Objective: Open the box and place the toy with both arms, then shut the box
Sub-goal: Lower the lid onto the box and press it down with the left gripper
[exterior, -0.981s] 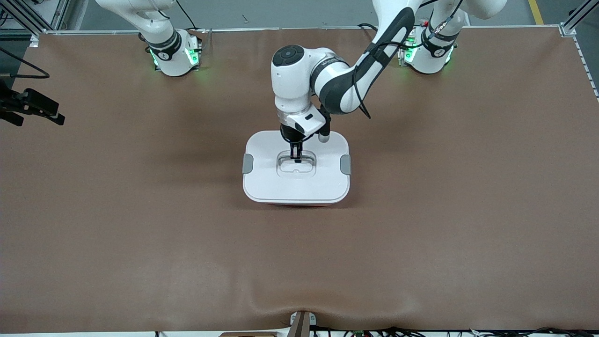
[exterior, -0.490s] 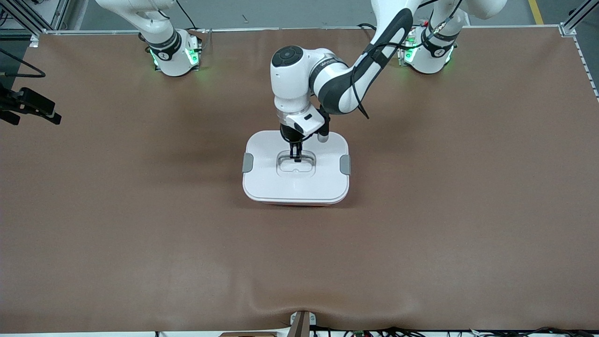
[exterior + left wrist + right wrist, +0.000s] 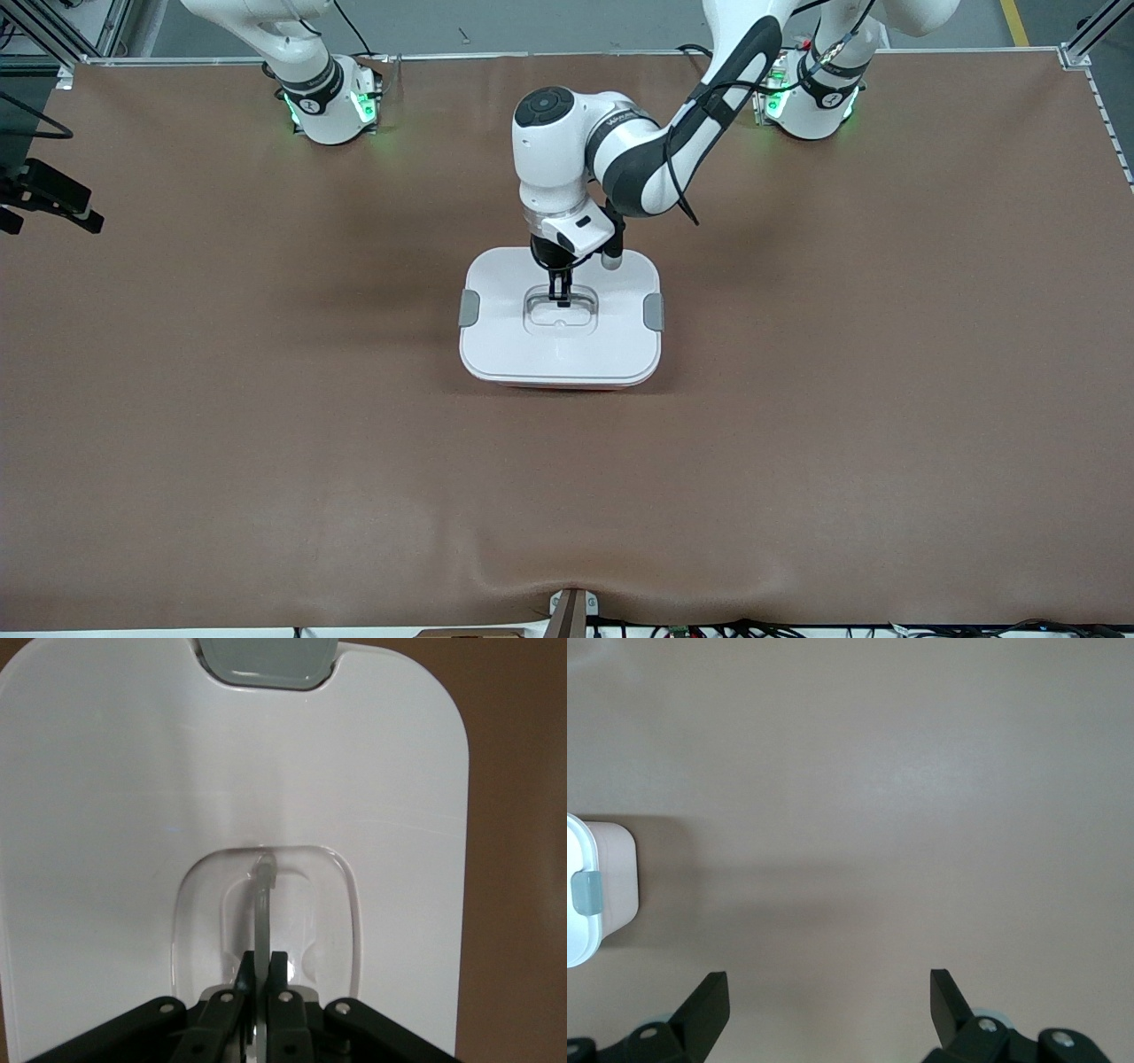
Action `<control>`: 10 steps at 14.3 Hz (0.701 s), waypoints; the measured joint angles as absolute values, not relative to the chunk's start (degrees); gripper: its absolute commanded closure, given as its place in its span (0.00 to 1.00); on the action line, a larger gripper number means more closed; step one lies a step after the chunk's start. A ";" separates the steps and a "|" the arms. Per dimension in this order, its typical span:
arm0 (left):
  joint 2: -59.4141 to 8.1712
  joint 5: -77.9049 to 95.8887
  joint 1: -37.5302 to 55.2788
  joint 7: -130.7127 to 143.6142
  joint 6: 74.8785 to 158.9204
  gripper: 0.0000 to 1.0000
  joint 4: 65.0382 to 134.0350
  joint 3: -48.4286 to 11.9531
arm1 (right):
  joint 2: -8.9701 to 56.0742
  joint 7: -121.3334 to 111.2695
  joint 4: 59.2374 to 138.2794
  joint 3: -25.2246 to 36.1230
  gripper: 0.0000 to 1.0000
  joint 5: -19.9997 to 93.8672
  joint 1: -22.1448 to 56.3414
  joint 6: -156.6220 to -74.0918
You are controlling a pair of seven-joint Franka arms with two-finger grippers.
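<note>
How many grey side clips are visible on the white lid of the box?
2. One grey clip sits on the white lid edge toward the right arm's end of the table, the other grey clip toward the left arm's end. None seems hidden.

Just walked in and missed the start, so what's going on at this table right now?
The left gripper is down on the box in the middle of the table, shut on the clear handle in the white lid. The lid sits on the box, and the two grey clips sit at its ends. The right gripper is open over bare table toward the right arm's end. No toy is in view.
</note>
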State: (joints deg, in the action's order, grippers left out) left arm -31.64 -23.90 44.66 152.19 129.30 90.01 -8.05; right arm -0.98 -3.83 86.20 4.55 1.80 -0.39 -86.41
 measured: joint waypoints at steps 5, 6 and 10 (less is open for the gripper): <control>-31.65 -23.90 44.56 151.35 129.42 1.00 90.01 -8.05 | -0.98 -3.83 86.07 4.64 0.00 1.79 -0.40 -86.40; -31.65 -23.90 44.55 150.85 129.42 1.00 90.01 -8.05 | -0.98 -3.83 86.06 4.63 0.00 1.79 -0.40 -86.40; -31.65 -23.90 44.54 150.64 129.45 0.89 90.01 -8.05 | -0.98 -3.83 85.59 4.62 0.00 1.79 -0.40 -86.40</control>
